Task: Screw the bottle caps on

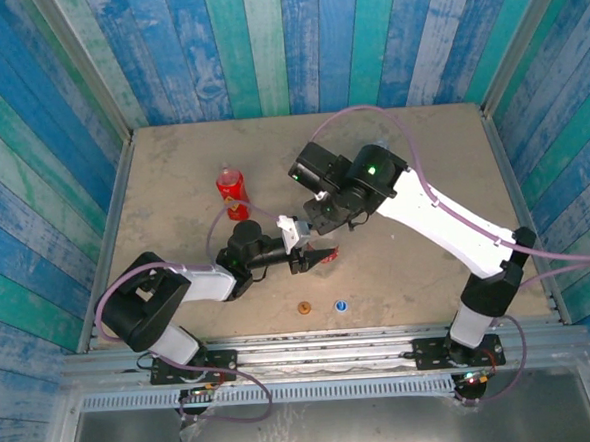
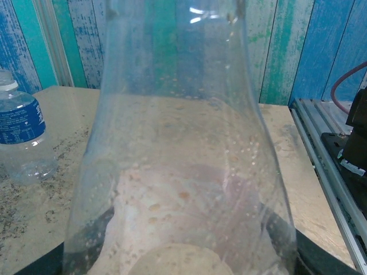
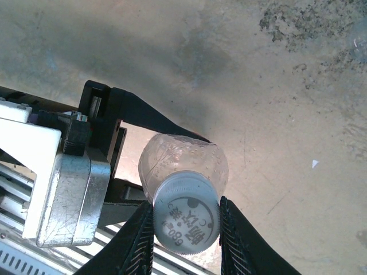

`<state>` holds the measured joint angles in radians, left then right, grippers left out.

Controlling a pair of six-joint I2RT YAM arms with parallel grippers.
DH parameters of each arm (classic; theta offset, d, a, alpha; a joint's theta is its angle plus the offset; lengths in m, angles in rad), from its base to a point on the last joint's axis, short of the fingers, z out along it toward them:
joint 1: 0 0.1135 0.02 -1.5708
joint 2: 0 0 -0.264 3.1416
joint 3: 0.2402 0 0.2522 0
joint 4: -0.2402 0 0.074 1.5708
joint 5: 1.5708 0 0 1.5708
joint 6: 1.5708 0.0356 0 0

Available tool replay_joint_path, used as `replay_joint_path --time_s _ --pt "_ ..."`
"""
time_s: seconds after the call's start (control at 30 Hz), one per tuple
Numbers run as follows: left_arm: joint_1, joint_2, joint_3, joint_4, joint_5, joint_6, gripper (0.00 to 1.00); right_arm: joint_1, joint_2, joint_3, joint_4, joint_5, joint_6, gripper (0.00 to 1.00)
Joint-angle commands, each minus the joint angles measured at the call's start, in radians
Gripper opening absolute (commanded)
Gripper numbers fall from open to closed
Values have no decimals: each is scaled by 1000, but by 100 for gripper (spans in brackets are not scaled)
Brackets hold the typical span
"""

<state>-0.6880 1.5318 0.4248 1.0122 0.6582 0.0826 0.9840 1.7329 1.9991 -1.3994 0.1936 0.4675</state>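
— Where do we have the white cap [image 3: 186,215]?

— We see it sitting on the neck of the clear bottle with the red label [image 3: 182,156], its printed top facing up at the right wrist camera. We cannot tell how far down the thread it is.

— What has hold of it?

— The right gripper [image 3: 184,206], coming at it from above. Its jaws are drawn in to the width of the cap, with one ribbed pad pressed against each side of the rim.

— And who steadies the bottle?

— The left gripper [image 1: 313,257]. Its jaws are partly closed around the bottle's body, a black finger on either side. From the left wrist camera we look straight through the bottle's clear wall, close up.

— Where does that put the pair on the table [image 1: 421,143]?

— Near the middle, a little toward the near edge, where the two arms meet.

— The other caps?

— We find the orange cap [image 1: 304,307] and the blue cap [image 1: 339,304] lying loose on the table. They are near each other but not touching, close to the front edge, between the held bottle and the arm bases.

— And the other bottles?

— The red bottle [image 1: 231,192] stands upright to the left and farther back. The blue-label bottle [image 2: 20,134] stands upright too, well apart from the held one, not far from the plank wall [image 2: 309,51].
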Motion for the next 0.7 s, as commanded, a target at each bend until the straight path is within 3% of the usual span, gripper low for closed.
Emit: replay_joint_path --time_s 0.0,0.2,0.43,0.67 --pt "-4 -8 -12 -50 -38 45 59 5 76 -14 -158 -58 2 5" --pt "-4 -17 -10 -57 -69 35 59 14 21 -97 -87 -18 140 3" --pt "-4 -39 -6 -101 -138 53 59 45 60 -52 -119 93 354 1" --pt "-5 -46 -18 -93 -131 54 59 56 103 48 -166 142 327 13"
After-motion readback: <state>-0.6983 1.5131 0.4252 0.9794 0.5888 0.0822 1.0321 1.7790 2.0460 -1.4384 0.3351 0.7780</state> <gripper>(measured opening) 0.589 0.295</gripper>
